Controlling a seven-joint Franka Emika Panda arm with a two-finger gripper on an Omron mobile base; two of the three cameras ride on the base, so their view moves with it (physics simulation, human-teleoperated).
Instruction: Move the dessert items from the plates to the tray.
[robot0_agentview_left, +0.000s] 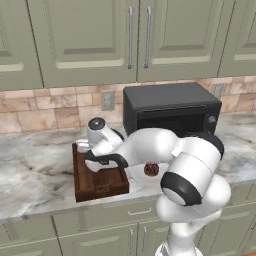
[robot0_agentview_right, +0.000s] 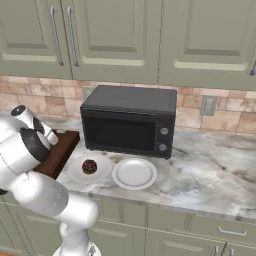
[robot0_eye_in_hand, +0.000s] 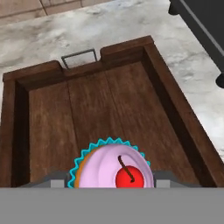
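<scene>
Two jaws pinch the cupcake (robot0_eye_in_hand: 112, 166) by its teal wrapper, holding it over the wooden tray (robot0_eye_in_hand: 48, 113). It looks light and soft; the frosting would smear, so the paper sides are probably the right hold, with gentle pressure. Outward, the chocolate pastry (robot0_agentview_right: 89, 166) sits on its plate (robot0_agentview_right: 75, 172) beside the tray, likely crumbly; the second plate (robot0_agentview_right: 134, 173) lies bare.

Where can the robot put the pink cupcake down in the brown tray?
The dark brown wooden tray's whole floor is bare, from the wire handle end down to the pink-frosted cupcake held in the gripper. It is crowded beside the tray, at the white plate with the chocolate pastry.
</scene>
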